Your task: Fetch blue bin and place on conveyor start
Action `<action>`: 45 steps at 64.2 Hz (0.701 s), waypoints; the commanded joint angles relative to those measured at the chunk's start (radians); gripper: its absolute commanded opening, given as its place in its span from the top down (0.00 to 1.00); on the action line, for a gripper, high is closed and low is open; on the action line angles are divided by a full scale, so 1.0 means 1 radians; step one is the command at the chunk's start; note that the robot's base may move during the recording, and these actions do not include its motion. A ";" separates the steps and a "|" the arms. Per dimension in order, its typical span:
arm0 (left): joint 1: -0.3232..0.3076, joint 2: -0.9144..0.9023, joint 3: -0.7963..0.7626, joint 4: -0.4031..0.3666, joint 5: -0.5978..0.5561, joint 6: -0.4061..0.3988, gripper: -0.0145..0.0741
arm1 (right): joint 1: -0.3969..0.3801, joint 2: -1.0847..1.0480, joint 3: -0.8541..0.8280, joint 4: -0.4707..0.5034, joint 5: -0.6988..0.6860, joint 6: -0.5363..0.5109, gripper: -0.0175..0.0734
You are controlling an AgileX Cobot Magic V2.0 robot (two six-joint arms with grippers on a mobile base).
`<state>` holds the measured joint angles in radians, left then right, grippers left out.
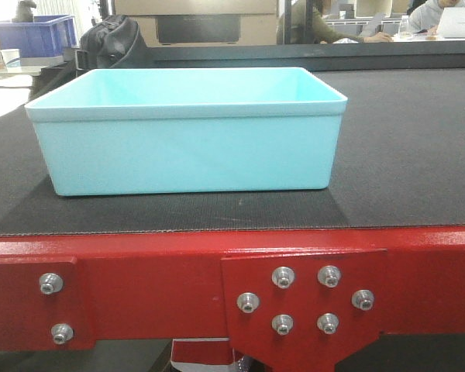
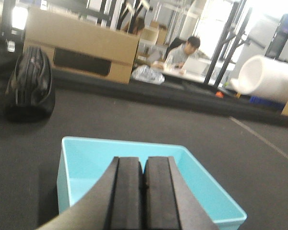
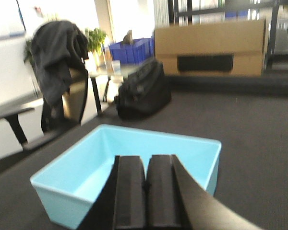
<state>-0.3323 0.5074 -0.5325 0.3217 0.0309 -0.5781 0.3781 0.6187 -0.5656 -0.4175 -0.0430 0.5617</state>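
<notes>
Black belt (image 1: 403, 155), red frame (image 1: 139, 271), blue bin (image 1: 186, 132) resting on it

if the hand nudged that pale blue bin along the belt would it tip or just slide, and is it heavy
The blue bin is probably light: it looks empty with thin plastic walls. It seems unlikely to tip, being low and wide and sitting flat on the black belt. The belt's textured surface may resist sliding, so a push low on the wall seems safer.
</notes>
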 commanded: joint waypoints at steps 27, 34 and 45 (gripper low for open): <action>-0.005 -0.070 0.001 -0.004 -0.017 0.003 0.96 | 0.001 -0.127 0.001 -0.006 -0.041 -0.006 0.99; -0.005 -0.070 0.001 -0.004 -0.017 0.003 0.96 | 0.001 -0.127 0.001 -0.006 -0.041 -0.006 0.99; -0.005 -0.070 0.001 -0.004 -0.017 0.003 0.96 | 0.000 -0.130 0.001 -0.006 -0.026 -0.006 0.99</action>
<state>-0.3323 0.4415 -0.5325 0.3199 0.0309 -0.5781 0.3781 0.4988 -0.5656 -0.4175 -0.0575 0.5617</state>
